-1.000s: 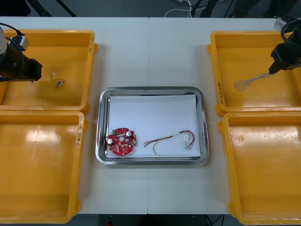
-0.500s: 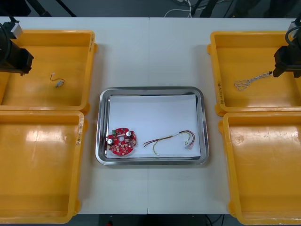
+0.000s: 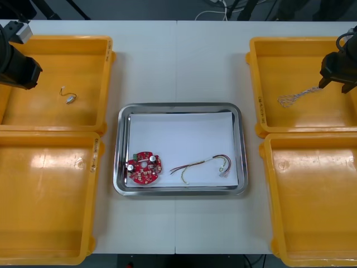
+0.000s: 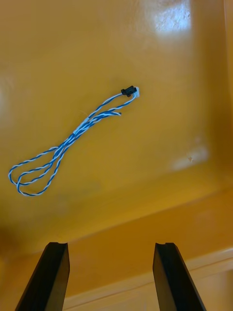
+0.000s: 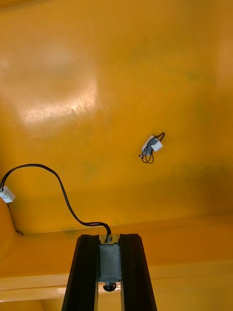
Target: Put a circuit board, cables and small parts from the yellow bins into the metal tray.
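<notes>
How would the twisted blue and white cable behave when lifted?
Probably floppy: the blue and white cable lies in slack loops and would dangle. Likely light, being thin. The open right gripper near it might catch one loop.

A pale desk [image 3: 178, 61] is carrying everything, a seam running down its middle; dark floor [image 3: 139, 9] is showing beyond.

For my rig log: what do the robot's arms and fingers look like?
Both arms are dark and blocky: the left arm bears a small pale box, the right arm a looped black cable. Left gripper and right gripper have flat, straight black fingers.
</notes>
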`<state>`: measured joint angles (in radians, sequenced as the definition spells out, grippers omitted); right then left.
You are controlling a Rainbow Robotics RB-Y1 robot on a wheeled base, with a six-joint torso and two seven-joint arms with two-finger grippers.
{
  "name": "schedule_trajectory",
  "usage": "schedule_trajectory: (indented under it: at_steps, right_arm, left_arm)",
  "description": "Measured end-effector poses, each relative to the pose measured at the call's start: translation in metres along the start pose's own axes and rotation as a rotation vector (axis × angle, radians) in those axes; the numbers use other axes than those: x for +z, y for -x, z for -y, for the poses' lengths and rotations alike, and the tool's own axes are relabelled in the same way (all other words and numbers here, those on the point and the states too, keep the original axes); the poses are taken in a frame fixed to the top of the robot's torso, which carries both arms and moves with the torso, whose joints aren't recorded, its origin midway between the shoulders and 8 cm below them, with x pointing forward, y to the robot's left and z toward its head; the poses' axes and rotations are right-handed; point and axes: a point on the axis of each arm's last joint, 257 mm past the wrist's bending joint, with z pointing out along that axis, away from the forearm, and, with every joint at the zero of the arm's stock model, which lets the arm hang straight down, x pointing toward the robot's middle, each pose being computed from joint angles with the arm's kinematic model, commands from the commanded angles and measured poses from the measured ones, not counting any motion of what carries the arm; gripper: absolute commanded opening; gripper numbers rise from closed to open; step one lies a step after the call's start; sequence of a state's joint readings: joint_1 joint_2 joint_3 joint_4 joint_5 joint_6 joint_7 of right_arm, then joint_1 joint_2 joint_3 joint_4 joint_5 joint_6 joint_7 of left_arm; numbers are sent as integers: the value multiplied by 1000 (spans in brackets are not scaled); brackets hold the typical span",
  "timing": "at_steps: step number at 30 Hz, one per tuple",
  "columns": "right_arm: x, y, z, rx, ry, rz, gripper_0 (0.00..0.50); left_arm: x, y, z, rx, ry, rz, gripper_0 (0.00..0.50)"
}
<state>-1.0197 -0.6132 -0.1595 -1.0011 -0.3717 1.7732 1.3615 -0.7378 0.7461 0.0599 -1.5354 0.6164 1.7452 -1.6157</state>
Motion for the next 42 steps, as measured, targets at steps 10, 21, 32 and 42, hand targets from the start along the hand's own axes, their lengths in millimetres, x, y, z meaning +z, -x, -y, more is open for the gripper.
schedule_trajectory:
  at_steps: [10, 21, 32, 42]
  right_arm:
    - [-2, 20, -7, 87, 72, 18, 500]
    - [6, 31, -4, 333, 24, 60, 500]
    - [19, 37, -38, 517, 85, 90, 500]
    - [31, 36, -38, 568, 93, 96, 500]
  left_arm:
    - [-20, -5, 32, -47, -7, 20, 0]
    - [-18, -5, 98, -198, -53, 29, 0]
    - [-5, -21, 158, -163, -83, -12, 0]
    - [7, -27, 211, -337, -120, -33, 0]
